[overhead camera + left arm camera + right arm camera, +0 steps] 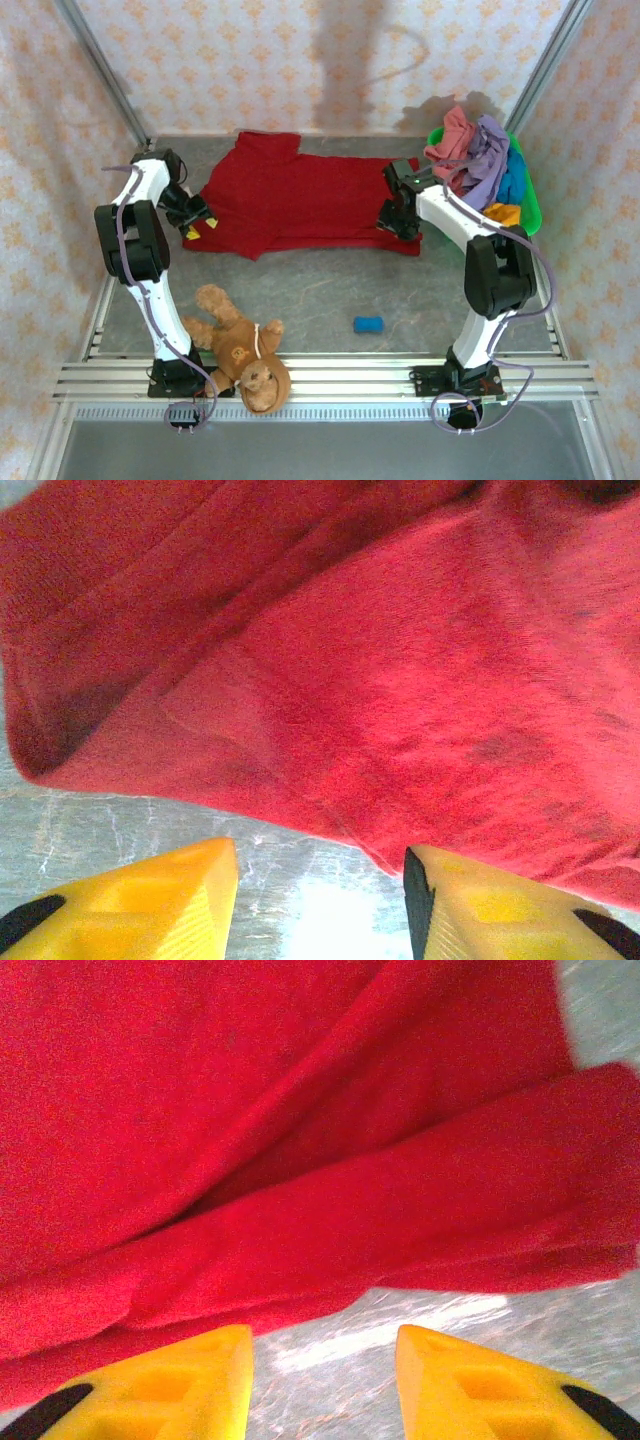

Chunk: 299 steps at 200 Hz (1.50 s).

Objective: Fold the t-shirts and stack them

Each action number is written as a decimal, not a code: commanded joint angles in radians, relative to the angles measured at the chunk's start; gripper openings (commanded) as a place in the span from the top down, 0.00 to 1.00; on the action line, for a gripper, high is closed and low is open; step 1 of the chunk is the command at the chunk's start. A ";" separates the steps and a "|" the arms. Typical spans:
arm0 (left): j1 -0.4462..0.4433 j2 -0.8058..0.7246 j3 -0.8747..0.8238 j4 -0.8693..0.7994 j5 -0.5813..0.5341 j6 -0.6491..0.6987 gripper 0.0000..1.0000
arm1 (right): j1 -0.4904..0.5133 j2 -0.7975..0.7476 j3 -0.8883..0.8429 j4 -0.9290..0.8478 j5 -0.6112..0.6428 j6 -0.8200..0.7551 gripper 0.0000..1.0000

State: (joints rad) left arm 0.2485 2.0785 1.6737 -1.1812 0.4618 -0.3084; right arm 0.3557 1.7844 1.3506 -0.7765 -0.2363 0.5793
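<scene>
A dark red t-shirt [300, 200] lies spread across the back middle of the table. My left gripper [200, 228] is at its left edge, open, with bare table between the yellow fingers [150, 900]. In the left wrist view the red hem [330, 710] lies just ahead of that gripper [318, 855]. My right gripper [392, 215] is at the shirt's right edge, also open. In the right wrist view a folded red band [380, 1220] lies just beyond that gripper [322, 1335]. Salmon pink [452, 135], lavender [488, 160], teal [512, 180] and orange-yellow [503, 212] t-shirts are heaped at the back right.
The heap sits in a bright green basket [535, 205] against the right wall. A brown teddy bear [240, 345] lies near the front left by the left arm's base. A small blue object [368, 324] rests on the grey table in front of the shirt.
</scene>
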 commanded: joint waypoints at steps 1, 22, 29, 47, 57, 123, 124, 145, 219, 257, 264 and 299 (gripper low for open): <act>-0.009 -0.024 -0.050 0.052 -0.008 0.015 0.52 | 0.038 0.034 0.019 0.012 -0.067 0.038 0.58; -0.003 -0.007 -0.074 0.090 0.046 0.008 0.52 | 0.081 0.060 0.022 0.065 -0.161 0.073 0.58; 0.000 -0.001 -0.071 0.099 0.057 0.003 0.53 | 0.099 0.075 0.029 0.079 -0.188 0.091 0.58; 0.000 0.014 -0.056 0.112 0.064 -0.006 0.57 | 0.158 0.120 0.060 0.100 -0.233 0.124 0.58; -0.001 0.022 -0.046 0.110 0.066 -0.005 0.57 | 0.191 0.145 0.084 0.102 -0.239 0.137 0.58; -0.002 0.019 -0.076 0.106 0.014 0.007 0.59 | 0.312 0.268 0.211 0.204 -0.309 0.269 0.58; -0.002 0.019 -0.076 0.107 0.015 0.007 0.59 | 0.314 0.270 0.214 0.204 -0.310 0.269 0.58; 0.001 0.033 -0.072 0.100 0.033 0.018 0.60 | 0.348 0.319 0.269 0.213 -0.333 0.288 0.58; 0.000 0.057 -0.075 0.130 0.057 -0.001 0.68 | 0.416 0.475 0.457 0.286 -0.393 0.373 0.58; 0.000 0.063 -0.080 0.132 0.054 -0.001 0.70 | 0.433 0.544 0.537 0.314 -0.416 0.407 0.58; -0.001 0.063 -0.083 0.133 0.055 -0.001 0.71 | 0.434 0.555 0.547 0.321 -0.418 0.413 0.58; 0.000 0.062 -0.095 0.142 0.058 -0.001 0.75 | 0.441 0.603 0.586 0.347 -0.438 0.438 0.61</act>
State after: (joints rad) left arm 0.2485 2.1235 1.5967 -1.0447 0.5167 -0.3134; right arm 0.7849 2.3520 1.8954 -0.4603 -0.6533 0.9813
